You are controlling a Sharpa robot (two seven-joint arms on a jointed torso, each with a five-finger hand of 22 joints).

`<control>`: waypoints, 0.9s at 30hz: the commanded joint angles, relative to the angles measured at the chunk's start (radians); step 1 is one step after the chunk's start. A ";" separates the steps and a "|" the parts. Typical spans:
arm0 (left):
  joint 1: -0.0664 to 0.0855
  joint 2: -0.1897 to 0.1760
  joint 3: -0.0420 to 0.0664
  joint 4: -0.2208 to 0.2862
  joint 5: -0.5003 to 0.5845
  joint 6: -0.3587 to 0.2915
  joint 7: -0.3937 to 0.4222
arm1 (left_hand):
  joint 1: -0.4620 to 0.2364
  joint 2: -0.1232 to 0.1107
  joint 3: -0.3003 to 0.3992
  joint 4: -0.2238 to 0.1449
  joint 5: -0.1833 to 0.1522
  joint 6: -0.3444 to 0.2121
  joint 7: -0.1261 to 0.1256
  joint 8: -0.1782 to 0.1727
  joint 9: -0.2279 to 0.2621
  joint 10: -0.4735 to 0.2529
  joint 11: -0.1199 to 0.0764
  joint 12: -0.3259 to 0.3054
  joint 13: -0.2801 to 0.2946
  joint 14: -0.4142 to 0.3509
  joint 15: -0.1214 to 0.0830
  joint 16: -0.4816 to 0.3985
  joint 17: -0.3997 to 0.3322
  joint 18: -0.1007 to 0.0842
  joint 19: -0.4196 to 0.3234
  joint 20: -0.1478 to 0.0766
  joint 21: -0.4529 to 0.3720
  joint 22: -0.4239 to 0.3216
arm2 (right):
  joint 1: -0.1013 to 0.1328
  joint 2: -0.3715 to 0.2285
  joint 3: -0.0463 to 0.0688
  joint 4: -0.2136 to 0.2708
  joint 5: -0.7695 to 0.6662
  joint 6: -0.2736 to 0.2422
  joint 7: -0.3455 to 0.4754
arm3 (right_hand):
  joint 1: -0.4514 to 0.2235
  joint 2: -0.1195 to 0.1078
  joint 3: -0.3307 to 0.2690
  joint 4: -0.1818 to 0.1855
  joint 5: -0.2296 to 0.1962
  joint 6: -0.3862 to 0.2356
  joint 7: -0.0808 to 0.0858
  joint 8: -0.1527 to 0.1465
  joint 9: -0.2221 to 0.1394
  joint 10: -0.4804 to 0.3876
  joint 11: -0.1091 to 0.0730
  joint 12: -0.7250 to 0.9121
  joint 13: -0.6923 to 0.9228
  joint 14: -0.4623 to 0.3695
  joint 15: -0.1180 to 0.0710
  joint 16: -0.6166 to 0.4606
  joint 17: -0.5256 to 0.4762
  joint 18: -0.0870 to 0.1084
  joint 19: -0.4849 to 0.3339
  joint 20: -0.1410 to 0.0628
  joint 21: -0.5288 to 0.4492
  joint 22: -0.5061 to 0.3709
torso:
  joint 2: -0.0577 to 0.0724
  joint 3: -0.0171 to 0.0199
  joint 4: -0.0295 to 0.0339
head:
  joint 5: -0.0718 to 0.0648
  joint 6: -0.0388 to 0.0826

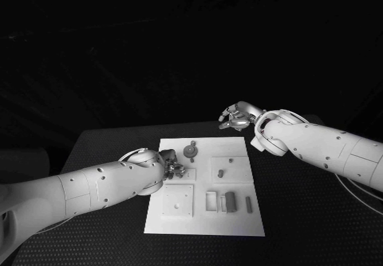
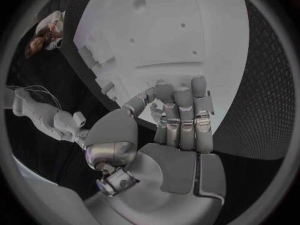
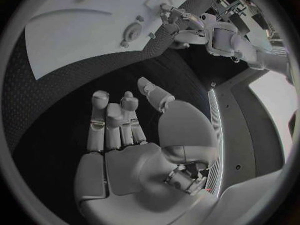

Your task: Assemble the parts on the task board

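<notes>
The task board (image 1: pixel 209 183) lies flat in the middle of the black counter (image 1: pixel 303 221), and everything else is best placed from it. The left hand (image 1: pixel 170 168) sits over the board's left edge, about halfway along its length, with its fingers (image 2: pixel 184 116) side by side and curled downward toward the white surface; whether they pinch a part cannot be told, because the fingers hide whatever is beneath them. Just beyond that hand, toward the board's far edge, lies a round grey part (image 1: pixel 190 149) with a short stem. On the near half of the board an oblong grey part (image 1: pixel 231 201) rests beside a rectangular slot, its long axis running from the near edge toward the far edge, with a thinner piece (image 1: pixel 248 205) to its right lying the same way. The right hand (image 1: pixel 236 118) hangs off the board altogether, past its far right corner, its fingers (image 3: pixel 112 121) loosely apart and holding nothing. The left hand is therefore much the nearer to the parts: the round part is just beside its fingers, while the oblong one lies on the near side of them, towards the board's right.
</notes>
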 commanded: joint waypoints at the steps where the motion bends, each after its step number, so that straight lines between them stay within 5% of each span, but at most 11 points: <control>1: -0.015 0.000 -0.010 0.002 0.005 0.059 -0.016 | 0.005 0.007 0.007 0.001 -0.003 0.127 -0.079 0.004 -0.001 -0.017 -0.024 0.005 -0.002 -0.007 0.001 0.007 -0.003 0.019 0.008 -0.001 -0.005 0.021 | 0.000 0.000 0.001 0.002 0.003 0.013 0.011 | -0.003 0.005 0.000 0.000 0.006 0.168 0.009 -0.004 0.002 -0.072 0.000 -0.003 -0.002 -0.005 0.000 -0.006 0.000 0.014 -0.008 0.000 -0.007 0.011 | 0.000 0.0003 0.0004 | -0.001 0.002; 27: -0.015 -0.037 -0.006 0.023 0.018 -0.084 0.003 | 0.011 0.013 0.013 0.001 -0.065 0.121 -0.075 -0.008 0.000 -0.022 -0.021 0.008 -0.018 -0.019 -0.001 0.035 -0.050 0.016 0.007 -0.003 -0.010 0.021 | 0.000 0.000 0.001 -0.003 0.007 0.011 0.013 | -0.008 0.007 -0.001 0.003 0.006 0.168 0.009 -0.006 0.002 -0.073 0.000 -0.003 -0.002 -0.005 0.000 -0.007 0.000 0.014 -0.008 0.001 -0.007 0.011 | 0.000 0.0004 0.0001 | -0.002 0.002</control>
